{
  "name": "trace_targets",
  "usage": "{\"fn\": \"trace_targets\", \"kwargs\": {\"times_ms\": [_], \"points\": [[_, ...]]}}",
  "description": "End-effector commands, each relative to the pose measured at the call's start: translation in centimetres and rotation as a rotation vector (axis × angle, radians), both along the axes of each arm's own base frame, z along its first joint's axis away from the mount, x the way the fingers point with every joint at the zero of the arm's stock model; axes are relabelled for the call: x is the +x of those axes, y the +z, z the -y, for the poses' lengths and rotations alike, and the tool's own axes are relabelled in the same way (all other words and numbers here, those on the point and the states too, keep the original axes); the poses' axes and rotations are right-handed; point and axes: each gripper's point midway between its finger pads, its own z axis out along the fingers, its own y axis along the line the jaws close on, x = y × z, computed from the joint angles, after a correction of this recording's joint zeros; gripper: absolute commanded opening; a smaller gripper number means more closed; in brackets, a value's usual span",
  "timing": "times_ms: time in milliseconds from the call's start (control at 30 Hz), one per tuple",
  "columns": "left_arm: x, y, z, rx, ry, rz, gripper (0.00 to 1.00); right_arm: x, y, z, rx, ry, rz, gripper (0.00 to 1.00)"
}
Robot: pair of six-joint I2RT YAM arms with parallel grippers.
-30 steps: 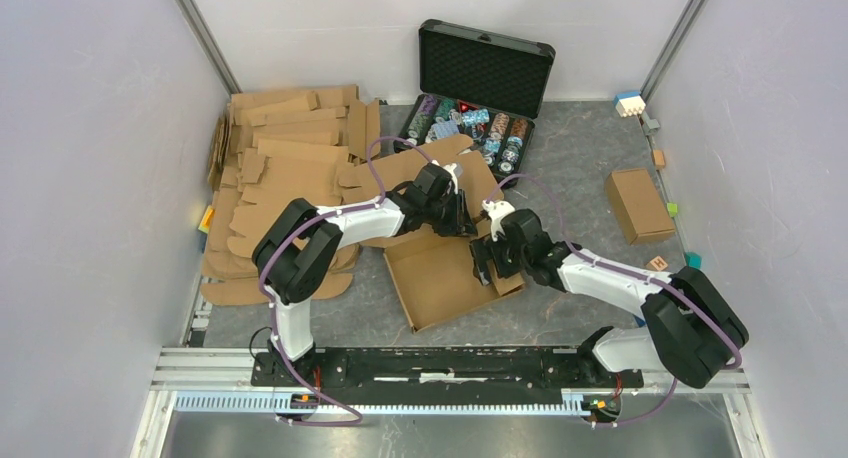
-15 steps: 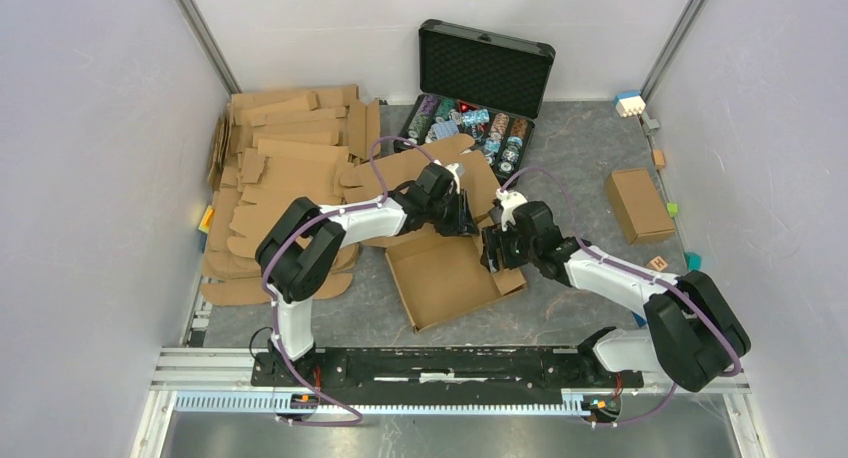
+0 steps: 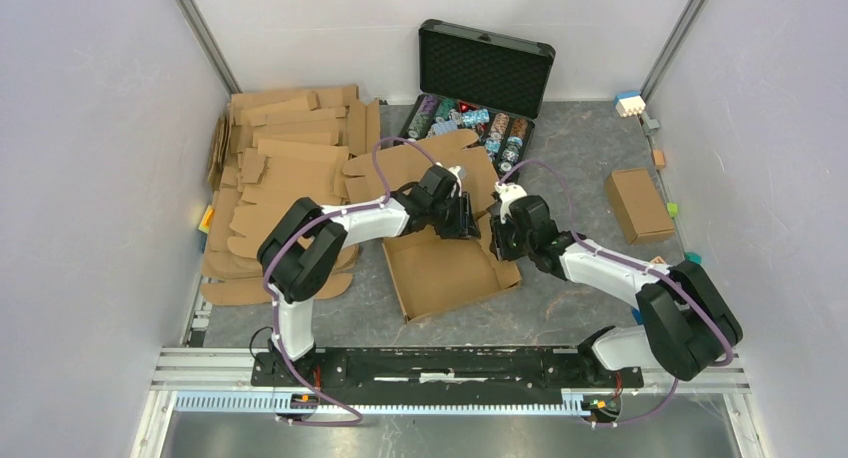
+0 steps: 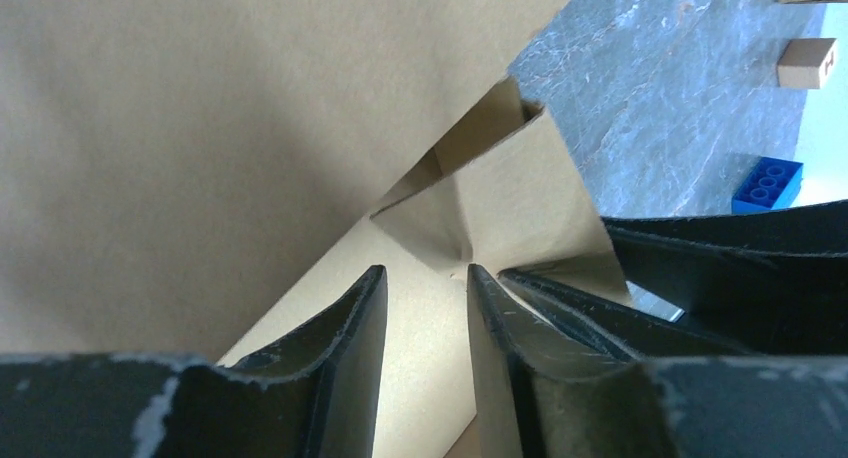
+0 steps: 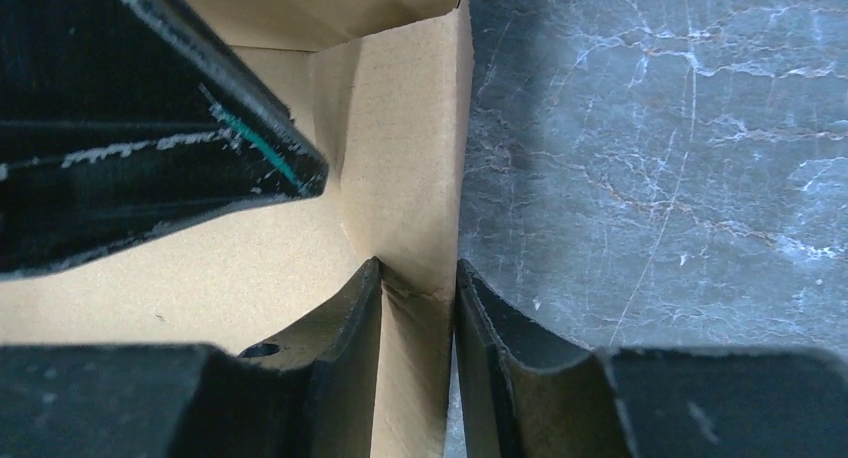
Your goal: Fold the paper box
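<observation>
The paper box [image 3: 440, 278] is lying open-side up in the middle of the table [image 3: 590, 158], turned a bit askew. Its low walls are standing up, and a big flap is stretching back toward the black case [image 3: 485, 73].

The right gripper [image 5: 418, 268] is sitting at the box's far right corner. Its jaws are straddling the right wall, one finger inside and one outside. The jaws are still partly open, so it is not clamping that wall yet.

The left gripper [image 4: 420, 273] is reaching into the same far corner from the left, next to a folded corner flap [image 4: 480, 208] whose tip is touching one finger. Its jaws are standing partly apart. I cannot tell if they are pinching anything.

The two grippers are working just beside each other.

The case is standing open at the back, holding poker chips [image 3: 470, 126]. A pile of flat cardboard sheets [image 3: 290, 148] is lying on the left. A smaller brown box [image 3: 638, 205] is sitting well apart on the right. A blue block [image 4: 765, 183] is showing near the table's edge in the left wrist view.
</observation>
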Motion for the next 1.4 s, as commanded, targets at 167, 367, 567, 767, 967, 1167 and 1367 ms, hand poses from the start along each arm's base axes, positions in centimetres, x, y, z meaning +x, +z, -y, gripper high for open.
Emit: {"fn": "trace_targets", "kwargs": {"times_ms": [167, 367, 567, 767, 967, 1167, 1367], "points": [[-0.5, 5.5, -4.0, 0.099, 0.031, 0.155, 0.60, 1.7, 0.0, 2.3, -0.110, -0.092, 0.065, 0.31], [-2.4, 7.1, -9.7, 0.223, 0.099, 0.235, 0.69, 1.7, 0.1, 1.7, -0.093, -0.073, 0.058, 0.45], [-3.6, 6.7, -14.7, 0.308, 0.168, 0.249, 0.72, 2.5, 0.8, 0.8, -0.051, -0.083, 0.063, 0.71], [-3.9, 4.5, -15.7, 0.306, 0.187, 0.209, 0.72, 3.6, 1.7, 0.7, -0.035, -0.124, 0.087, 0.67], [-3.4, 3.4, -15.8, 0.317, 0.198, 0.210, 0.68, 4.7, 1.8, 0.8, -0.044, -0.153, 0.093, 0.51], [-3.4, 2.5, -16.0, 0.333, 0.190, 0.202, 0.66, 5.2, 0.9, 1.2, -0.092, -0.155, 0.083, 0.37], [-3.4, 2.1, -16.0, 0.338, 0.186, 0.204, 0.65, 5.4, 0.2, 3.2, -0.206, -0.200, 0.079, 0.19]]}}
